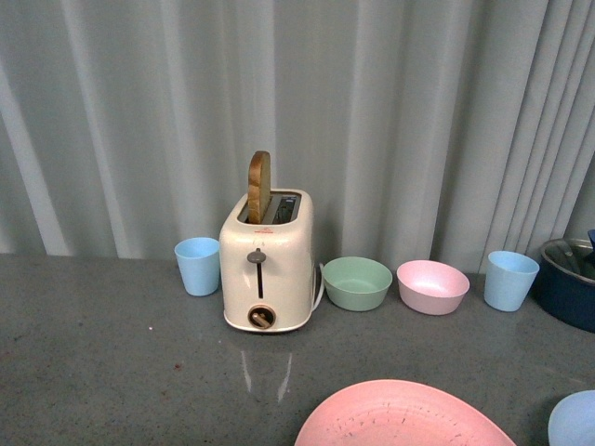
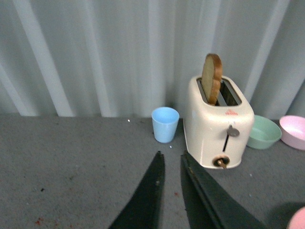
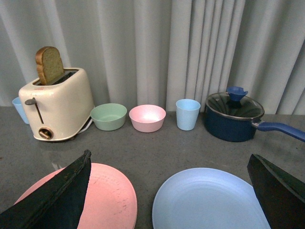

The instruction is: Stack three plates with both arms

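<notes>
Right gripper (image 3: 169,191) spread wide, empty, above round matte light blue plastic plate (image 3: 209,202); left gripper (image 2: 170,164) nearly closed, empty. Advise centring on plate rim beside round matte pink plastic plate (image 3: 107,200)

In the front view the pink plate (image 1: 404,415) is cut by the lower edge, and the light blue plate (image 1: 574,421) shows only a corner sliver; the blue pot (image 1: 567,279) runs off the right side; neither hand appears there. The right hand (image 3: 174,191) partly covers the pink plate in its wrist view; the cream-beige plate shows nowhere.
</notes>
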Robot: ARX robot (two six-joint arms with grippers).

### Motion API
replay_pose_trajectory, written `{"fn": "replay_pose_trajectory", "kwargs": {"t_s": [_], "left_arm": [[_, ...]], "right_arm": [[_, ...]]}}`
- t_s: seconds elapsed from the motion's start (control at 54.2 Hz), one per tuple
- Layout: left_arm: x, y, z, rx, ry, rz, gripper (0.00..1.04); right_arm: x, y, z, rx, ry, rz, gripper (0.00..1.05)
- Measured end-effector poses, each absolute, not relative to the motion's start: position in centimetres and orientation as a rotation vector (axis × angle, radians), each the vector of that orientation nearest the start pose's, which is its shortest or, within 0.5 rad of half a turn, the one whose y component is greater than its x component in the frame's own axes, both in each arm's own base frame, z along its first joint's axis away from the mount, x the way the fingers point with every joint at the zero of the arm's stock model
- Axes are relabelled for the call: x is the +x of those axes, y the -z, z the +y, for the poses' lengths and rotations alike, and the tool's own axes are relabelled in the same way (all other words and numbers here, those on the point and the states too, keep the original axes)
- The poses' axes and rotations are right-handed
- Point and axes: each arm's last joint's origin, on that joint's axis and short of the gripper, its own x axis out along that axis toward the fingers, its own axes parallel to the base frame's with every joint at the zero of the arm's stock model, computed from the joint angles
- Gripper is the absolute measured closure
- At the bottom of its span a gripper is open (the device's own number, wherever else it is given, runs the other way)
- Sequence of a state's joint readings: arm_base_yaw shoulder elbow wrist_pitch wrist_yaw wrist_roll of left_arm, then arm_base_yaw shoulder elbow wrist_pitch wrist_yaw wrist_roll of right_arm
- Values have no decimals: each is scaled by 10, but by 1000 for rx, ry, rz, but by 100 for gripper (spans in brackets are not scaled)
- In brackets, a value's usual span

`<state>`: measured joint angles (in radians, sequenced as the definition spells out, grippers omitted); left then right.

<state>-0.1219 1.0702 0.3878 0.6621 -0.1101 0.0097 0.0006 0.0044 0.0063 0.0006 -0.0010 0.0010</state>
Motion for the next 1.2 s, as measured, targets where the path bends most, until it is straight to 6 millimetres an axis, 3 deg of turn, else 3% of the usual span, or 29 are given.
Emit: {"fn": "replay_pose_trajectory", "kwargs": {"t_s": [0.037, 0.369, 0.868, 1.2], "left_arm": [[210, -219, -21, 10, 14, 23, 102], [162, -190, 0, 1, 0, 2, 101], [133, -172, 0, -1, 2, 0, 101], [121, -176, 0, -1, 3, -30, 101]], "right_arm": [[98, -165, 0, 1, 0, -2, 7], [98, -165, 0, 1, -1, -2, 7], [98, -165, 0, 1, -1, -2, 7], [98, -165, 0, 1, -1, -2, 7]]}}
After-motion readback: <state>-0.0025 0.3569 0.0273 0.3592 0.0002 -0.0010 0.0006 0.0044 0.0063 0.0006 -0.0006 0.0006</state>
